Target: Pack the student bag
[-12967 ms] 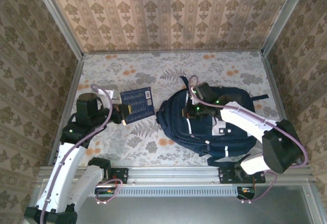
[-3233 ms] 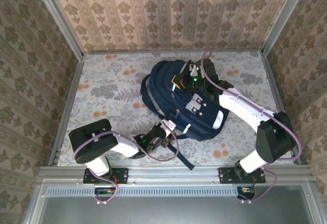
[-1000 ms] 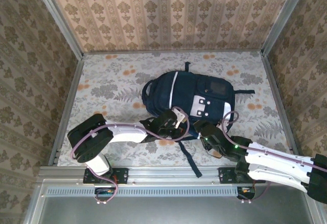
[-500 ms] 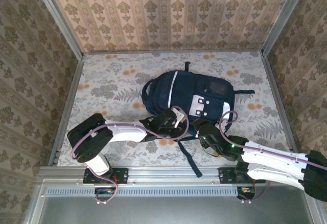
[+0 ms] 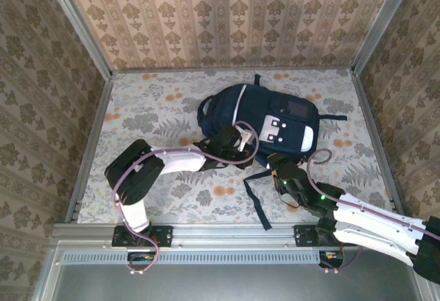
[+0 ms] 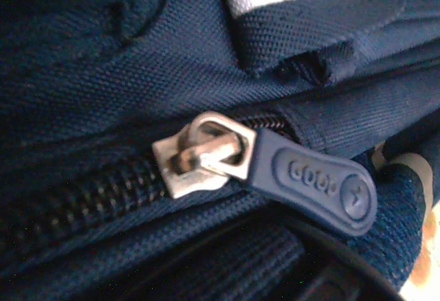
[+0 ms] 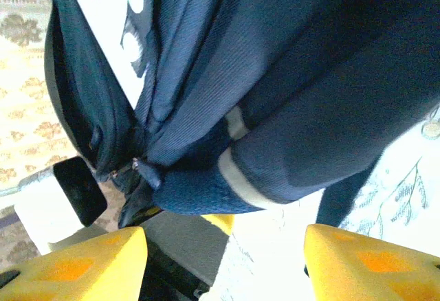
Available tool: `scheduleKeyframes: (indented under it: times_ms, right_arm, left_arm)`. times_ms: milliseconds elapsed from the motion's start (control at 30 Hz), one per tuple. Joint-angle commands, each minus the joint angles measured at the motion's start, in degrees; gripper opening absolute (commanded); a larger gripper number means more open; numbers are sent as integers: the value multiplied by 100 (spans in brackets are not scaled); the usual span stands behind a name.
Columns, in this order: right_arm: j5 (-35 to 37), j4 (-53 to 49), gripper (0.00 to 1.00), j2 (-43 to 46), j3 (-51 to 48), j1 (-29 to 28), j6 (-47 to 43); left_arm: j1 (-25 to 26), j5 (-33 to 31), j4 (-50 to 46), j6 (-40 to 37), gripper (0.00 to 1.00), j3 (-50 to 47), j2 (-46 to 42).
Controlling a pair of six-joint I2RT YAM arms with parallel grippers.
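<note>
The student bag (image 5: 275, 108), navy with white stripes and a grey-white patch, lies flat at the table's middle. My left gripper (image 5: 230, 148) is at its near left edge, pressed into the fabric and shut on it. The left wrist view sits right against the student bag (image 6: 103, 67), with a metal zipper slider (image 6: 199, 153) and its blue rubber pull (image 6: 316, 181) on a closed zipper. My right gripper (image 5: 276, 169) stands open just in front of the bag's near edge. Its yellow fingers (image 7: 75, 260) hold nothing, and the student bag (image 7: 309, 74) lies just ahead of them.
A loose dark strap (image 5: 258, 205) trails from the bag toward the near rail (image 5: 227, 236). Another strap (image 5: 337, 117) sticks out to the right. Patterned walls close in the table on three sides. Bare floral cloth (image 5: 144, 108) lies left of the bag.
The bag has slid toward the back of the table, and my left gripper has moved with it. My right gripper has followed a little way and has opened.
</note>
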State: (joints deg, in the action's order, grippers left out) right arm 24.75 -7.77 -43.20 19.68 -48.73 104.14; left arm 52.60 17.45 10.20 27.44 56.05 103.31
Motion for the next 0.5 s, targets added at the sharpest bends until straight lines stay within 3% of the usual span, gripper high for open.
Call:
scheduleKeyframes:
  times_ms: [0,200,400,467]
  right_arm:
    - [-464,128,63,-106,-24,462,-191]
    - [-1082,539,64,-696,175,1242,-307]
    - [-1280,1034,68,-1400,390,1528,-192]
    - [-1271,1369,73,-1615,466,1602,-249]
  left_arm:
    - [-231,195,467,71,0,611,234]
    - [-338,524,384,222,0,1414,792]
    - [-356,618,690,379,0,1135,762]
    - [-356,640,813,444,0,988,752]
